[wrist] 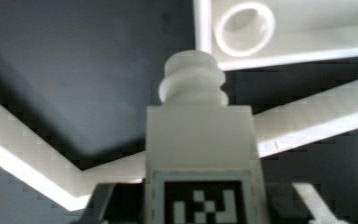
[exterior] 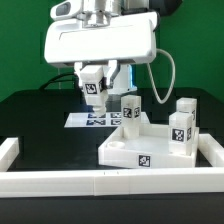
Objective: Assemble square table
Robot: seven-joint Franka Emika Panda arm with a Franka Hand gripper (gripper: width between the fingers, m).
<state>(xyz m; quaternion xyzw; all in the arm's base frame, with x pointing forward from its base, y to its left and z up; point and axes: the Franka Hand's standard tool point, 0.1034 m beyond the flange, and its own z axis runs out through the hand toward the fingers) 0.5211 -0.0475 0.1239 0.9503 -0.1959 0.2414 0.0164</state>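
Note:
My gripper (exterior: 95, 82) is shut on a white block leg (exterior: 93, 90) with a black-white tag. It holds the leg in the air over the black table, to the exterior view's left of the square table top (exterior: 125, 148). The white top lies flat with a tag on its front wall, and three tagged legs (exterior: 130, 109) (exterior: 181, 127) (exterior: 188, 106) stand on it. In the wrist view the held leg (wrist: 201, 140) fills the middle, its rounded screw end pointing away between my gripper's (wrist: 201, 205) dark fingers (wrist: 123, 203). Beyond it is a corner of the top with a round hole (wrist: 247, 25).
Long white border rails (exterior: 100, 181) frame the black table at the front and both sides. In the wrist view they show as white bars (wrist: 25, 150). The arm's large white housing (exterior: 100, 42) hangs over the back of the scene, with a cable at the right.

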